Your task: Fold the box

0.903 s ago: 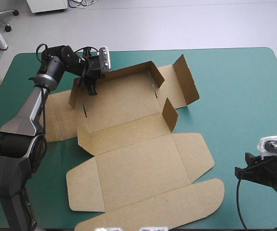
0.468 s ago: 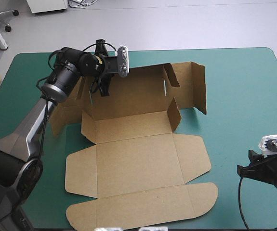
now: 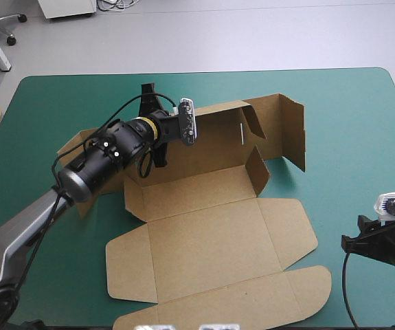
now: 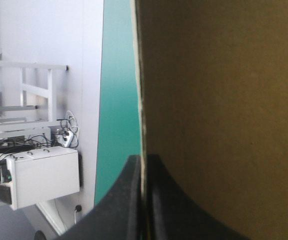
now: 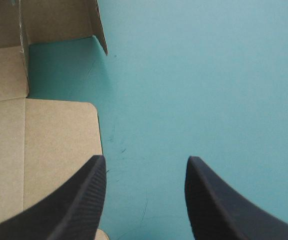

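the left gripper (image 4: pixel 144 167) pinches the rear wall (image 3: pixel 214 134) of the box (image 3: pixel 204 189), mid-table, holding it upright so side flaps can tuck. the right gripper (image 5: pixel 145 172) stands partly open, idle beside the lid (image 3: pixel 211 244).

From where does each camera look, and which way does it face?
High view: above and behind the robot, looking down on table and box; left gripper and right gripper show.
Left wrist view: along the left gripper, shut on a raised box wall.
Right wrist view: down past the open right gripper at the teal-green cover.
All show the box.
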Action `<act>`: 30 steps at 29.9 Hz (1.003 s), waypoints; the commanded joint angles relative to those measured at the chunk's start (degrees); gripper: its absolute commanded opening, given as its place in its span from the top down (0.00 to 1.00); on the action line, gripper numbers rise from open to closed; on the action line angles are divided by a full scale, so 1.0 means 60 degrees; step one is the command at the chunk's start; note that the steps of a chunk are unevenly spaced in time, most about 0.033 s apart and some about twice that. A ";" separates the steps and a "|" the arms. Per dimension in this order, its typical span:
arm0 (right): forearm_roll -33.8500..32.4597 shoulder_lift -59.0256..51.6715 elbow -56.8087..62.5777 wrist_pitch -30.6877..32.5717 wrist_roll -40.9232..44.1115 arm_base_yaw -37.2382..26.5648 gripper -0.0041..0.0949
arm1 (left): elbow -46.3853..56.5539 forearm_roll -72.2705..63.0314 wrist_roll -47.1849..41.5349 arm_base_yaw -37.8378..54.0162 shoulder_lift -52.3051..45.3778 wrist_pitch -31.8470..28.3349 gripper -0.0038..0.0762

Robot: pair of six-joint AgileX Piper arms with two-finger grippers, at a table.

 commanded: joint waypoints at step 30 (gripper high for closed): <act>-0.0226 0.1738 -0.1568 -0.0143 0.0232 -0.0009 0.49 | 0.2305 0.5612 -0.3908 0.0065 -0.1364 -0.3482 0.97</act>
